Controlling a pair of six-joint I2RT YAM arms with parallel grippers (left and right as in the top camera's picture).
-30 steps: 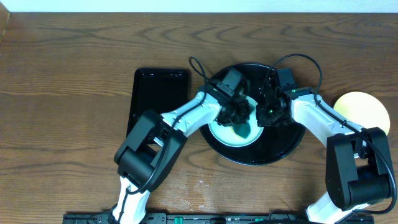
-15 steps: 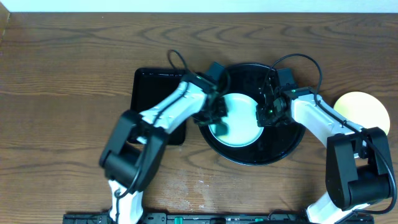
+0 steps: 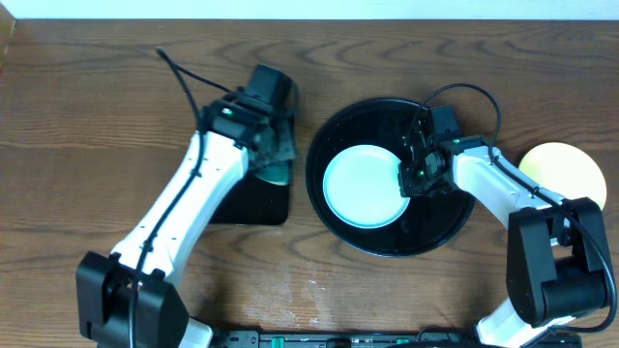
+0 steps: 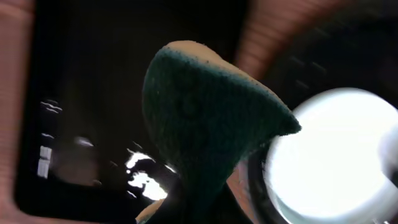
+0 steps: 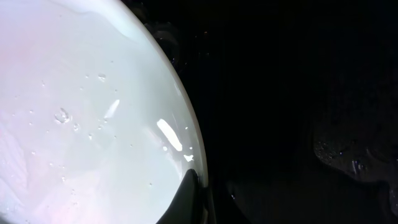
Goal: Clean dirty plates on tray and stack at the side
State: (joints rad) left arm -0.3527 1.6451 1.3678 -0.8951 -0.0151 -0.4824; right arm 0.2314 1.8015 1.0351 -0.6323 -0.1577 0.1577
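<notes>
Now: your left jaws grip dark green sponge (image 4: pixel 205 118); right jaws pinch clean-looking mint-white round plate (image 3: pixel 360 186); stacking by pale yellow plate (image 3: pixel 566 169) remains.

even overhead light, blurred glary wrist views

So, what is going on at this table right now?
The left tool holds a dark green sponge above the rectangular black tray. The right tool is shut at the rim of the pale mint plate, which lies in the round black tray. A yellow plate lies on the table at the far right.
</notes>
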